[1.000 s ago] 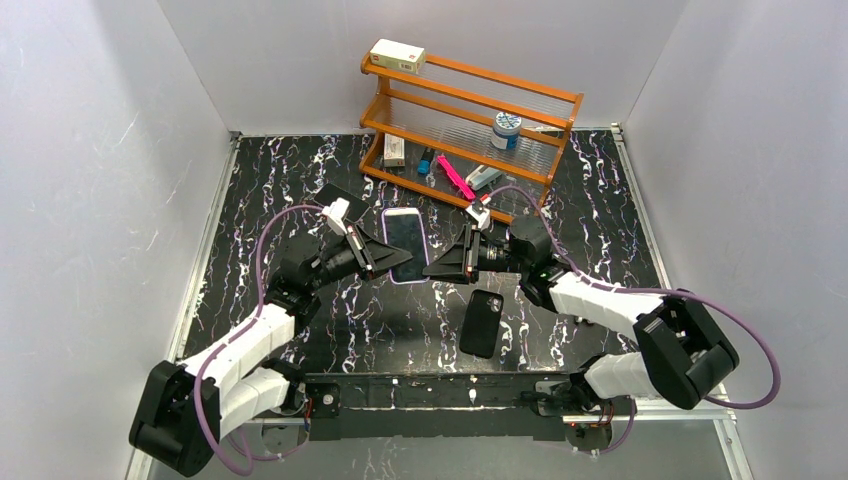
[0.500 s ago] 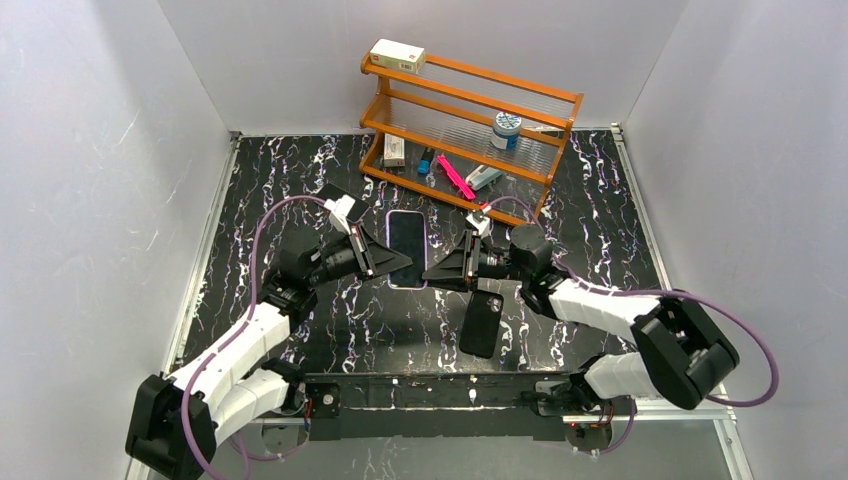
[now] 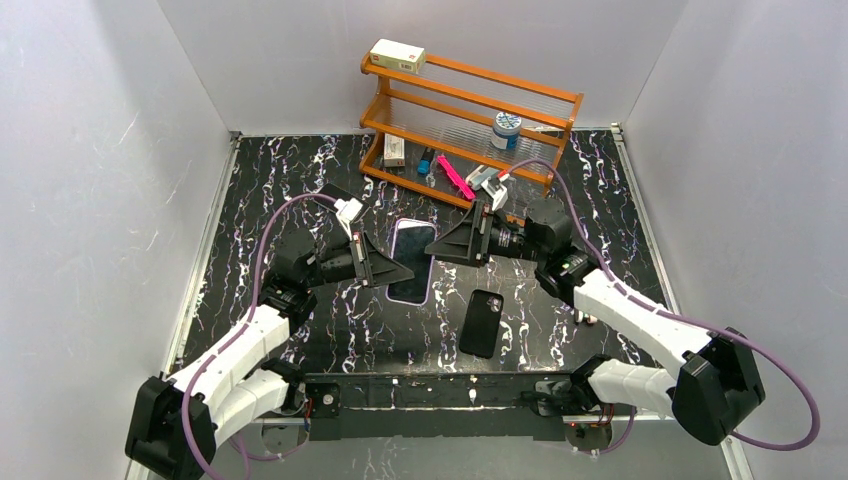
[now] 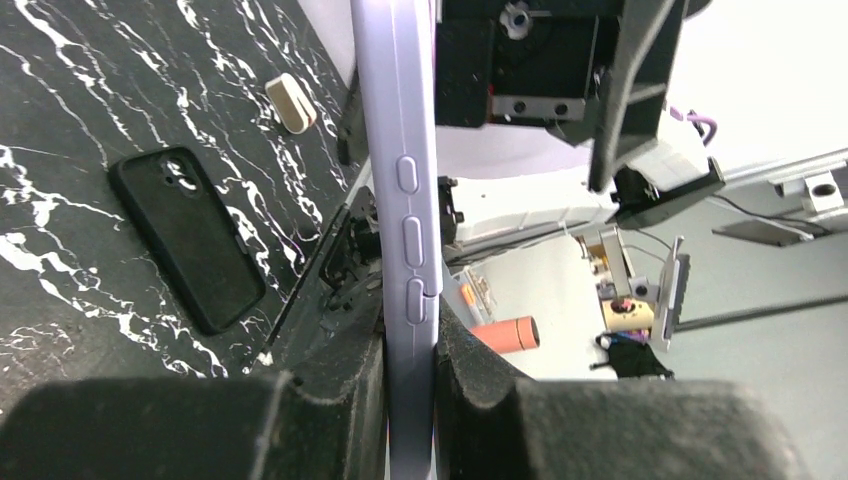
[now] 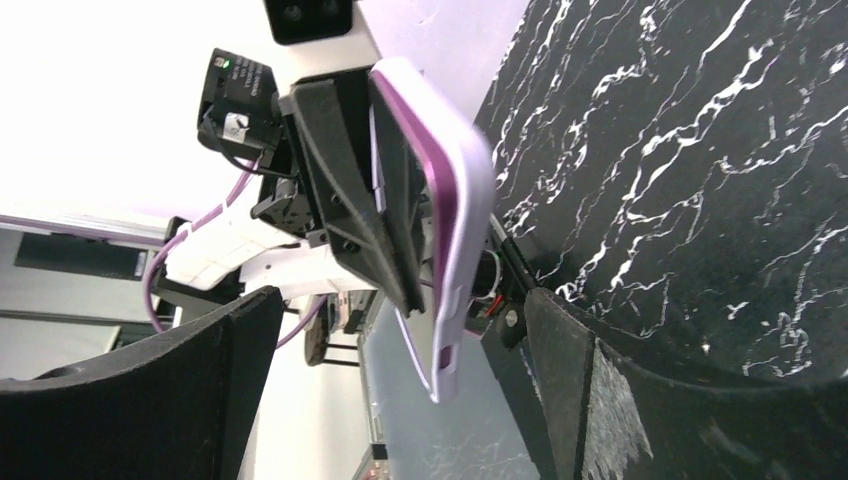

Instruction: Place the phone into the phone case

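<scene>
The phone case (image 3: 481, 322) lies flat on the black marbled table (image 3: 235, 200), on the base side of the right gripper (image 3: 452, 244) and well apart from it. Its camera cutout is at the end nearer that gripper, and neither arm touches it. Seen from the left wrist, it sits off to the left of the left gripper (image 3: 402, 270). Farther in, the left gripper is clenched on a lavender-edged phone (image 3: 412, 262), its two black fingers (image 4: 330, 400) pinching the front and back faces at one long edge. The side buttons run straight out ahead of the jaws, and the glossy screen faces up in the overhead view. The right gripper faces it from the opposite side, jaws spread wide and grasping nothing, with its tips just beside the handset's other long edge. Its own wrist camera frames the lavender edge and the left gripper's fingers between its own parted fingers (image 5: 200, 390). Beyond the left gripper, to its far left and half hidden by the wrist, a dark flat slab on the table may be another phone (image 3: 332, 191), though the overhead view is too poor to be sure. Farthest back, beyond the right gripper, stands a wooden rack (image 3: 470, 110). It carries a white box (image 3: 397, 56) on its top rail, a jar with a blue-and-white lid (image 3: 507, 128) on the shelf and a pink item (image 3: 455, 177) at the bottom.
</scene>
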You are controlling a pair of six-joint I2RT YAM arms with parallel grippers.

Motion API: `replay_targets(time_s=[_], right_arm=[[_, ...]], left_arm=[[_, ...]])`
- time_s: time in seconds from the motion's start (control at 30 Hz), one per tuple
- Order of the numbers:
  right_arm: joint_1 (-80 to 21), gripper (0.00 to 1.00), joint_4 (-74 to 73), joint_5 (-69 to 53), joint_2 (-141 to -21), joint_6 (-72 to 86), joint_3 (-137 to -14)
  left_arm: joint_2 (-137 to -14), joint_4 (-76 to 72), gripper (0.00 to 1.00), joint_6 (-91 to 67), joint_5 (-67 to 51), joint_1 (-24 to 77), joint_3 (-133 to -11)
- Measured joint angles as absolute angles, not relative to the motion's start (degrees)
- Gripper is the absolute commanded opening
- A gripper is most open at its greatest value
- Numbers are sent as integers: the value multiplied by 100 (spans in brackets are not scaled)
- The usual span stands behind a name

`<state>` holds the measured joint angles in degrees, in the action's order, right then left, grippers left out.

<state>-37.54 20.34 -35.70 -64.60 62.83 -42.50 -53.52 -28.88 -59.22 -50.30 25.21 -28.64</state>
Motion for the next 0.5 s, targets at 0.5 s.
replay_targets(time_s=[0.5], right_arm=[[-3527, 68, 1857, -4051, -6838, 5892, -4650]], left_arm=[[-5352, -3315, 0, -5979, -5699, 2528, -2714]])
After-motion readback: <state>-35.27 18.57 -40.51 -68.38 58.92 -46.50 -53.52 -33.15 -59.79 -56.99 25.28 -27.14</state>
